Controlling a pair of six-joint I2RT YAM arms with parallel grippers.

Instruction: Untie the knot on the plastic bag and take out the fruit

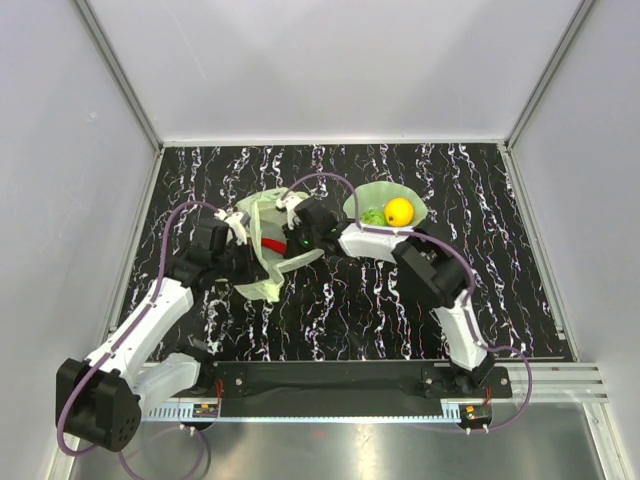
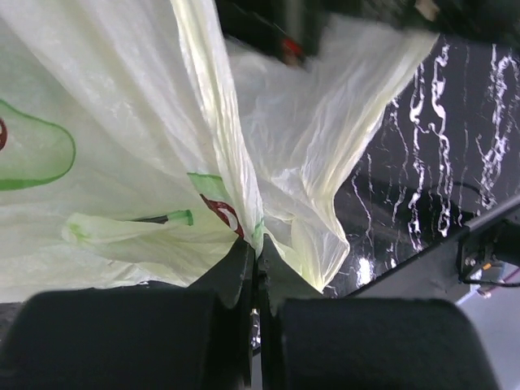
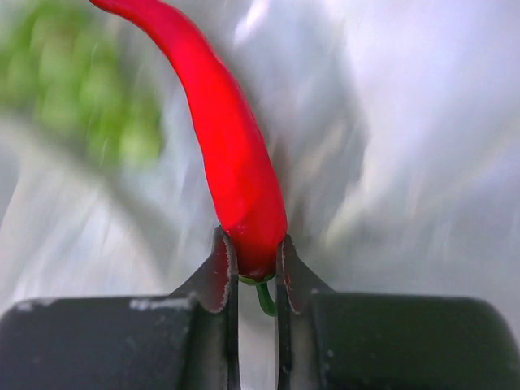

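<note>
The pale green plastic bag [image 1: 262, 225] lies open at the table's middle left. My left gripper [image 2: 258, 244] is shut on a fold of the plastic bag [image 2: 122, 162] at its edge and holds it up. My right gripper [image 1: 293, 240] reaches into the bag's mouth. In the right wrist view, my right gripper [image 3: 254, 253] is shut on the stem end of the long red fruit piece [image 3: 236, 171]. A strip of that red piece [image 1: 272, 247] shows inside the bag. A blurred green patch [image 3: 89, 89] lies behind it. The knot is out of view.
A green wavy-edged dish [image 1: 360, 203] stands right of the bag, holding a yellow round fruit [image 1: 399, 211] and a green piece [image 1: 374, 215]. The right arm's forearm runs just in front of the dish. Grey walls close in the black marbled table [image 1: 480, 250].
</note>
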